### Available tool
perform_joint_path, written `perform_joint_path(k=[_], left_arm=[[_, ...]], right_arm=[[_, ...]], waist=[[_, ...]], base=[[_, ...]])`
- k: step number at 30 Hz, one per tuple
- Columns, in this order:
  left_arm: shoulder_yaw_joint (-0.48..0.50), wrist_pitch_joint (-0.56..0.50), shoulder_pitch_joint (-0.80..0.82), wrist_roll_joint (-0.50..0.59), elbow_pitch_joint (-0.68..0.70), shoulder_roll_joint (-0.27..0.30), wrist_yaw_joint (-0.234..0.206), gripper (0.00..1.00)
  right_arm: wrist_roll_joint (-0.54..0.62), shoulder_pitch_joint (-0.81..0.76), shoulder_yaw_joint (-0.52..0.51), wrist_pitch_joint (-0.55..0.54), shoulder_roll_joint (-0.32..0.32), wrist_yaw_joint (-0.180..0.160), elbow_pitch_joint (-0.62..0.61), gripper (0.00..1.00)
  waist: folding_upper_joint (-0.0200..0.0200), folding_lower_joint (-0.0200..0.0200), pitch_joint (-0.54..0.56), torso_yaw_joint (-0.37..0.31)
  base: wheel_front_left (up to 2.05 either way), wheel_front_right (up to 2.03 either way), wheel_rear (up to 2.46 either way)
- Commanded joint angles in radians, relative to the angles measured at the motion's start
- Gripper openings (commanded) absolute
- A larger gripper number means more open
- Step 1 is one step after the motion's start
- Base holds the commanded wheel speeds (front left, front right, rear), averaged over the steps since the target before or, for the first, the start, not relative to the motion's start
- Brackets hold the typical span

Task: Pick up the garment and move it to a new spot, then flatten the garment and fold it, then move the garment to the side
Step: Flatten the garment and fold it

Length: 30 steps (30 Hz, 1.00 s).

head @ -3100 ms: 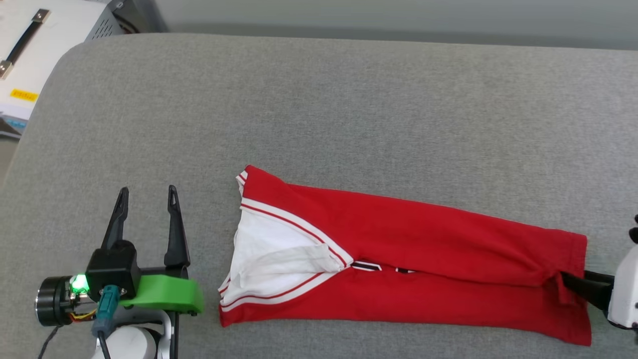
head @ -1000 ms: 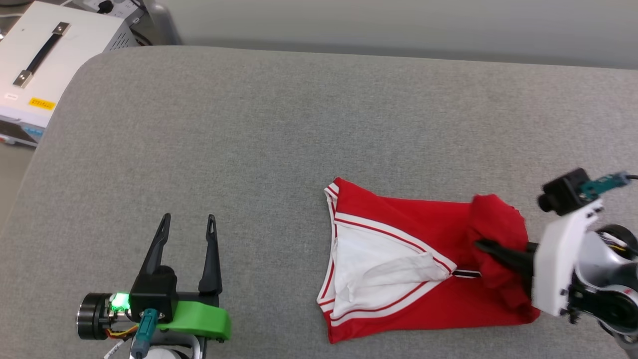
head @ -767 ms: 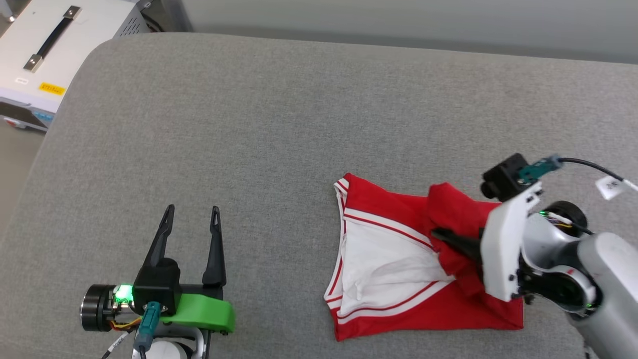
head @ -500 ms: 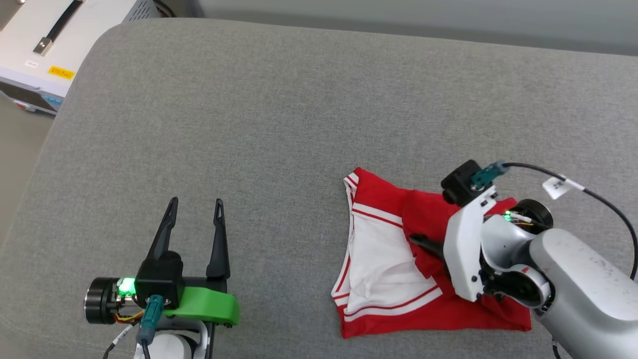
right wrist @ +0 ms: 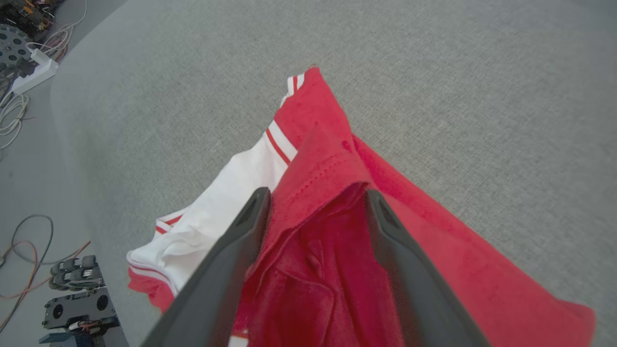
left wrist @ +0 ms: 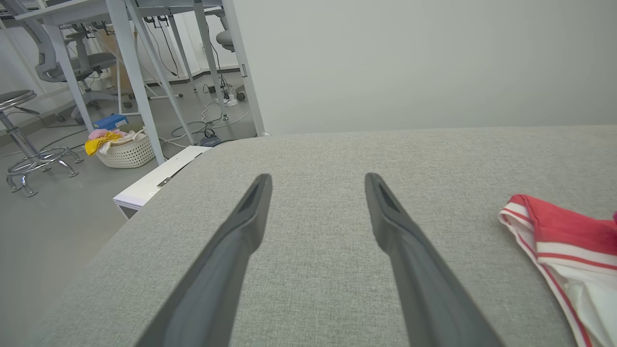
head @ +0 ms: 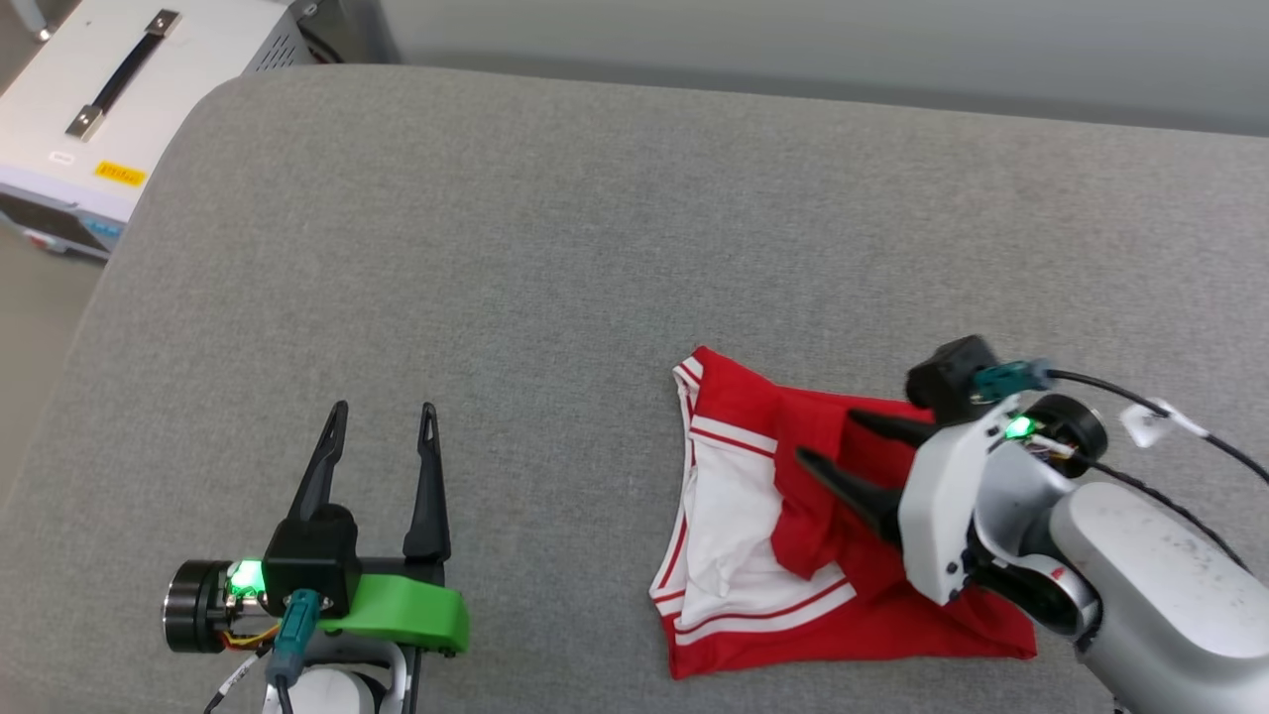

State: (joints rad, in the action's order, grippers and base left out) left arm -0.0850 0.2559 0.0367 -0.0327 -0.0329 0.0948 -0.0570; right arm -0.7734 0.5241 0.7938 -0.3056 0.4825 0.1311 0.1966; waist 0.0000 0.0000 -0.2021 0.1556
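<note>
The garment, red with a white sleeve and red-and-white striped trim, lies folded on the grey padded surface, right of centre. Its right end is doubled over onto the white sleeve. My right gripper is open just above that doubled-over red flap, fingers pointing left. In the right wrist view the red cloth lies loose between and under the spread fingers of the right gripper. My left gripper rests open and holding nothing at the lower left, well clear of the garment, which appears beside the left gripper.
A white equipment case with a black handle stands past the surface's rounded far-left corner. Beyond that edge are desk legs, a stool and a laundry basket on the floor. Cables lie on the floor.
My right gripper carried the garment's right end leftward over the rest, then opened and let the cloth drop. The head camera shifted. The left gripper stayed still and open.
</note>
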Motion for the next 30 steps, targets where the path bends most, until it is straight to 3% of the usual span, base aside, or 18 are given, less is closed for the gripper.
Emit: perform_joint_path(k=[1, 8, 18, 22, 30], left_arm=[[0.006, 0.006, -0.012, 0.01, 0.002, 0.005, 0.002, 1.0], [0.022, 0.006, -0.049, 0.01, 0.014, 0.013, 0.002, 1.0], [0.038, 0.006, -0.089, 0.009, 0.025, 0.021, 0.004, 1.0], [0.036, 0.006, -0.104, 0.002, 0.034, 0.017, 0.012, 1.0], [0.031, 0.006, -0.138, 0.008, 0.035, 0.02, 0.019, 1.0]], right_arm=[[0.014, -0.026, -0.026, 0.042, 0.012, 0.0, -0.025, 1.0], [0.198, -0.126, -0.253, 0.256, 0.025, 0.0, -0.114, 1.0], [0.461, -0.35, -0.606, 0.495, -0.151, 0.0, -0.154, 1.0], [0.564, -0.426, -0.676, 0.546, -0.218, 0.0, -0.19, 1.0], [0.646, -0.565, -0.752, 0.566, -0.356, 0.0, -0.232, 1.0]], waist=[[0.0, 0.0, 0.028, -0.028], [0.0, 0.0, 0.067, -0.079], [0.0, 0.0, 0.116, -0.121], [0.0, 0.0, 0.13, -0.126], [0.0, 0.0, 0.162, -0.12]], base=[[0.0, 0.0, 0.0], [0.0, 0.0, 0.0], [0.0, 0.0, 0.0], [0.0, 0.0, 0.0], [0.0, 0.0, 0.0]])
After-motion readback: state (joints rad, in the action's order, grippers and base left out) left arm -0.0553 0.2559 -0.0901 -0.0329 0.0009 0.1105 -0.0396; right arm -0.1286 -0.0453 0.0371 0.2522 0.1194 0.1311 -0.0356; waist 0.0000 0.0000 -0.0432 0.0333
